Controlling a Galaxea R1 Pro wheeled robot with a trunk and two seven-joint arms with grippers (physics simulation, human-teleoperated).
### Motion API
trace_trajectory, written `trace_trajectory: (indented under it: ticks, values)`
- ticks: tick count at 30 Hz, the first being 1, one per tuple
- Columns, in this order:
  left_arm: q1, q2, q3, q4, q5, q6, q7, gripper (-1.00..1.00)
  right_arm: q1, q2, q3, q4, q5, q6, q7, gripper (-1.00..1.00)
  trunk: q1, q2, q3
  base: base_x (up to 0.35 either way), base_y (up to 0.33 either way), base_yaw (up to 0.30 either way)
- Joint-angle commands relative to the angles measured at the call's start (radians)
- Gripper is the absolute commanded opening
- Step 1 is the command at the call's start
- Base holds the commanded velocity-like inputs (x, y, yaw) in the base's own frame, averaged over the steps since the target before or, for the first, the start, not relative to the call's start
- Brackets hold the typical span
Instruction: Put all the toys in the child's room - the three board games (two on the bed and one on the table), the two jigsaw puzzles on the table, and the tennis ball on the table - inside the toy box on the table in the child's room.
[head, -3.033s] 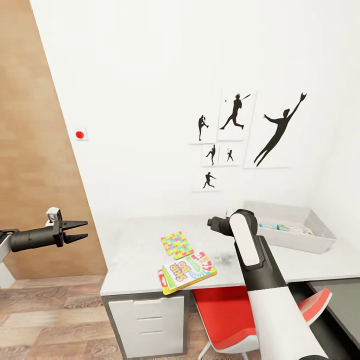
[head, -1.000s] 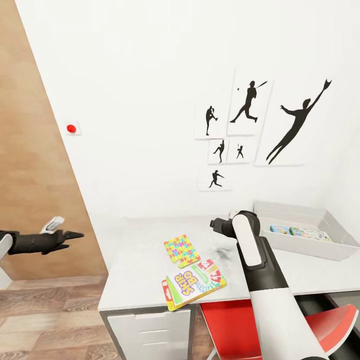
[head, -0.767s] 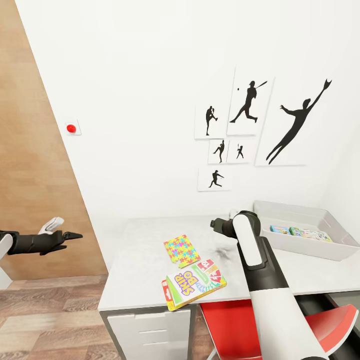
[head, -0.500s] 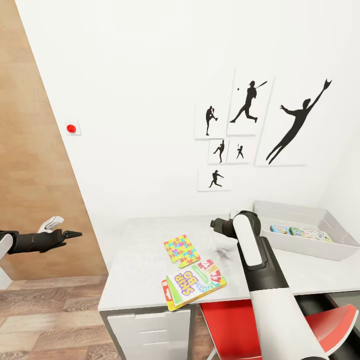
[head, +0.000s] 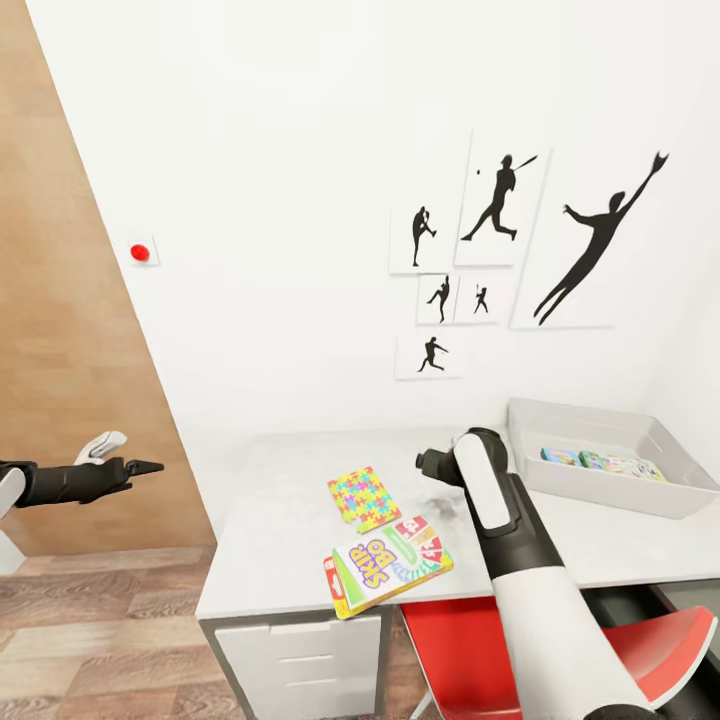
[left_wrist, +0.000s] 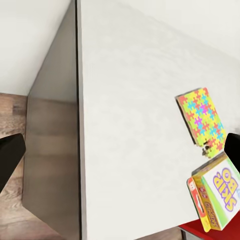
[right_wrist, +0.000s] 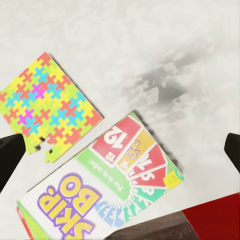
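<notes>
Two boxes lie flat on the table (head: 290, 500): a jigsaw puzzle (head: 362, 496) just behind the SKIP BO game (head: 385, 565) at the table's front edge. Both grippers, left (head: 140, 467) and right (right_wrist: 120, 150), hang empty with spread fingers; the toy box (head: 600, 460) sits at the table's far end.
</notes>
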Motion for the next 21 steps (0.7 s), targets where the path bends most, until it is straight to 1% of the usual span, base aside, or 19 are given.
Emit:
trace_trajectory:
  ticks: [1, 7, 11, 14, 17, 19, 21]
  values:
    - [-0.001, 0.001, -0.004, 0.000, 0.005, 0.004, 0.000, 1.00, -0.005, 0.000, 0.001, 0.006, -0.009, 0.002, -0.011, 1.00, 0.001, -0.003, -0.004, 0.000, 0.000, 0.000]
    - [-0.002, 0.002, -0.003, 0.000, 0.005, 0.002, -0.003, 1.00, -0.042, 0.000, 0.000, 0.040, -0.010, 0.001, -0.011, 1.00, 0.001, -0.003, -0.014, 0.000, 0.000, 0.000]
    - [-0.002, 0.003, -0.003, 0.000, 0.005, 0.002, -0.008, 1.00, -0.084, 0.000, -0.001, 0.077, -0.010, 0.000, -0.012, 1.00, 0.001, -0.003, -0.020, 0.000, 0.000, 0.000]
    - [-0.002, 0.003, -0.003, 0.000, 0.005, 0.002, -0.010, 1.00, -0.100, 0.000, -0.001, 0.105, -0.010, -0.002, -0.014, 1.00, 0.001, -0.003, -0.025, 0.000, 0.000, 0.000]
    - [-0.002, 0.004, -0.002, 0.000, 0.005, 0.002, -0.010, 1.00, -0.106, 0.000, -0.002, 0.131, -0.010, -0.006, -0.015, 1.00, 0.001, -0.003, -0.030, 0.000, 0.000, 0.000]
    - [-0.002, 0.004, -0.001, 0.000, 0.005, 0.001, -0.010, 1.00, -0.109, 0.000, -0.003, 0.166, -0.010, -0.024, -0.016, 1.00, 0.001, -0.003, -0.034, 0.000, 0.000, 0.000]
    - [-0.002, 0.004, -0.001, 0.000, 0.005, 0.001, -0.011, 1.00, -0.109, 0.000, -0.004, 0.181, -0.010, -0.034, -0.016, 1.00, 0.001, -0.003, -0.037, 0.000, 0.000, 0.000]
